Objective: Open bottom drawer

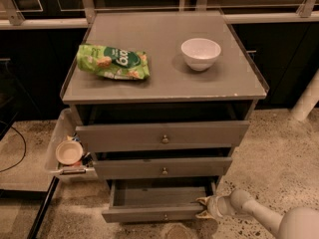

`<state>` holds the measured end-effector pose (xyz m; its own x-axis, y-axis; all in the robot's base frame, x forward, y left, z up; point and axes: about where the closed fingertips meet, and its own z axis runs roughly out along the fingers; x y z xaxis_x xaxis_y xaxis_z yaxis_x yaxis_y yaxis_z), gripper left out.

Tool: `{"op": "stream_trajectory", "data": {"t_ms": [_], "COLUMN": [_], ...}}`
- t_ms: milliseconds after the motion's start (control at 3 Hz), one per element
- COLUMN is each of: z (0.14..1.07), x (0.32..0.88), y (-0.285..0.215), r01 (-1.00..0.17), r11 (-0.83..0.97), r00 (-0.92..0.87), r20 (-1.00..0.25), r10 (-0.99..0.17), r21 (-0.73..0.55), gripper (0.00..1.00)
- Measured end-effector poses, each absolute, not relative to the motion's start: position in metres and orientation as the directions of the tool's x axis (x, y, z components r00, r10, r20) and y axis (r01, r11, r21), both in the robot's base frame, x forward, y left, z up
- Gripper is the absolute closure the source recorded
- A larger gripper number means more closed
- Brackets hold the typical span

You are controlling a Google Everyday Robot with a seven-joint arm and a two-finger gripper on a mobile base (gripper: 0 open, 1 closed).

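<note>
The bottom drawer (149, 213) is the lowest grey front of the cabinet, with a small round knob (165, 216) at its centre. It stands pulled out, and its empty inside (159, 194) shows. My gripper (203, 207) is at the right end of this drawer's front, touching it, low near the floor. The pale arm (259, 214) reaches in from the lower right corner.
The middle drawer (163, 167) and top drawer (162, 135) stand slightly out above. A green snack bag (112, 62) and a white bowl (200, 53) lie on the cabinet top. A side bin (56, 142) with a small bowl (69, 152) hangs at the left. The floor is speckled stone.
</note>
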<state>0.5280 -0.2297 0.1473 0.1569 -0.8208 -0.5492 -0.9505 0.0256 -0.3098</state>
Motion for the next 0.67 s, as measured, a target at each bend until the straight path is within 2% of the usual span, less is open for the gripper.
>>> {"op": "stream_trajectory", "data": {"t_ms": [333, 667], "z": [0.1472, 0.1472], "x": [0.528, 0.528], "y": [-0.2296, -0.2296], "r01": [-0.95, -0.95], "r11": [0.026, 0.026], "r00": [0.157, 0.157], "r20": [-0.549, -0.549], "r10": [-0.821, -0.821], "r21": [-0.31, -0.31], "gripper": [0.82, 0.58]}}
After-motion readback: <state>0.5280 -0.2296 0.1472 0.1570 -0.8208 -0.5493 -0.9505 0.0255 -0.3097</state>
